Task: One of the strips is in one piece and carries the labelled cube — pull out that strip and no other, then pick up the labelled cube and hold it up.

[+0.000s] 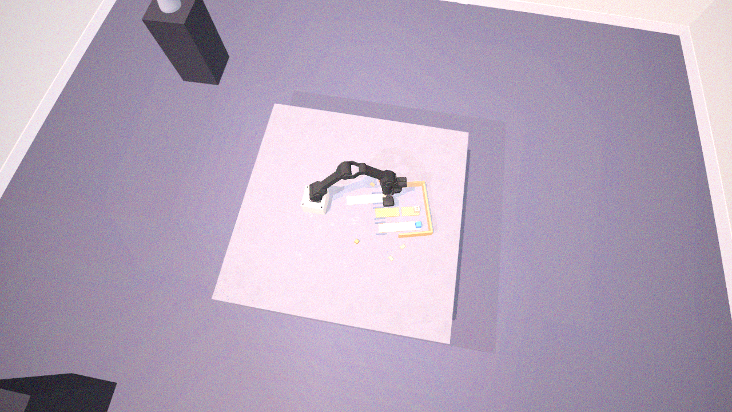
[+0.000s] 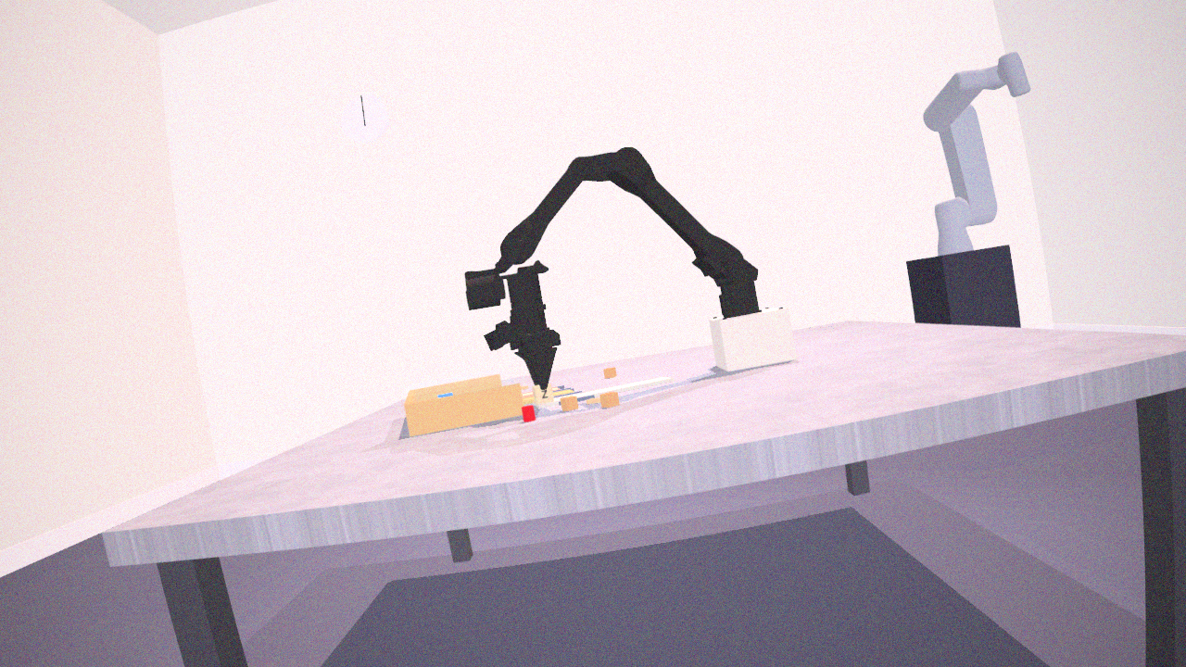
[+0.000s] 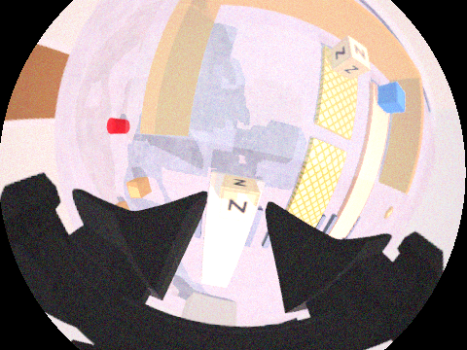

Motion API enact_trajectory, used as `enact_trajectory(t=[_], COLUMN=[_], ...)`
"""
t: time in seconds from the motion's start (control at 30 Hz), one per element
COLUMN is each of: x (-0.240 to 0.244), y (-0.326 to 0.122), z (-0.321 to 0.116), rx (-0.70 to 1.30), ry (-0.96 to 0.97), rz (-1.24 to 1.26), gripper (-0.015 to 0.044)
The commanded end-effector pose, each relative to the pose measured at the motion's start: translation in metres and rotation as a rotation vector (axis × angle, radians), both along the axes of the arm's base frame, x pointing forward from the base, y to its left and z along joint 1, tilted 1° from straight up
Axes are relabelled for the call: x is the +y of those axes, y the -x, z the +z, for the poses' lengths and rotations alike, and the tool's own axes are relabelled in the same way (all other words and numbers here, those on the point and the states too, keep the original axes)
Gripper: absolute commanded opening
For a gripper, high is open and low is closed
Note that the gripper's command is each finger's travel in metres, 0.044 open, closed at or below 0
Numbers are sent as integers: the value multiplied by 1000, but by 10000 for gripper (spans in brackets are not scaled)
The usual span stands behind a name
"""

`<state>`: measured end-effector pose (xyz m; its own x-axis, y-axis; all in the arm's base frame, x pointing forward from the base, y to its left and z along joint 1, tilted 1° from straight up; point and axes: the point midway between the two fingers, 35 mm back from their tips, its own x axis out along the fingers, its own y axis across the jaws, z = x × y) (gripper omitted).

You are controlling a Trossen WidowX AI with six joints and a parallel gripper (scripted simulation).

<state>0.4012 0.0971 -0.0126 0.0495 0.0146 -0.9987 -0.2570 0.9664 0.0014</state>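
The white strip (image 1: pixel 363 199) (image 2: pixel 634 385) (image 3: pixel 218 255) is in one piece and extends toward the arm's base. A cream cube marked Z (image 2: pixel 540 401) (image 3: pixel 238 192) sits on its far end. My gripper (image 2: pixel 544 390) (image 3: pixel 236 201) is part open, pointing down, with one finger on each side of this cube and small gaps beside it in the wrist view. The arm hides this cube in the top view. A yellow lattice strip (image 1: pixel 386 212) (image 3: pixel 318 180) is in two pieces; its far piece carries another Z cube (image 1: pixel 416 209) (image 3: pixel 349 56). A third strip (image 1: pixel 396 226) (image 3: pixel 362 180) carries a blue cube (image 1: pixel 418 224) (image 3: pixel 391 97).
A low orange wall (image 1: pixel 429 210) (image 2: pixel 464 408) (image 3: pixel 167 83) surrounds the far side of the strips. Short grey guides (image 1: pixel 380 218) flank the strips. A red block (image 2: pixel 528 412) (image 3: pixel 118 125) and small orange blocks (image 2: pixel 609 399) (image 3: pixel 138 187) lie near the gripper.
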Motion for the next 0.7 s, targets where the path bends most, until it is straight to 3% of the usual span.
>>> enact_trajectory(t=[0.0,0.33,0.47,0.67], x=[0,0,0,0], y=[0,0,0,0], z=[-7,-20,-17,-17], rx=[2,2,2,2], ry=[2,2,1,1], rz=[6,6,0,0], gripper=[250,250,145,105])
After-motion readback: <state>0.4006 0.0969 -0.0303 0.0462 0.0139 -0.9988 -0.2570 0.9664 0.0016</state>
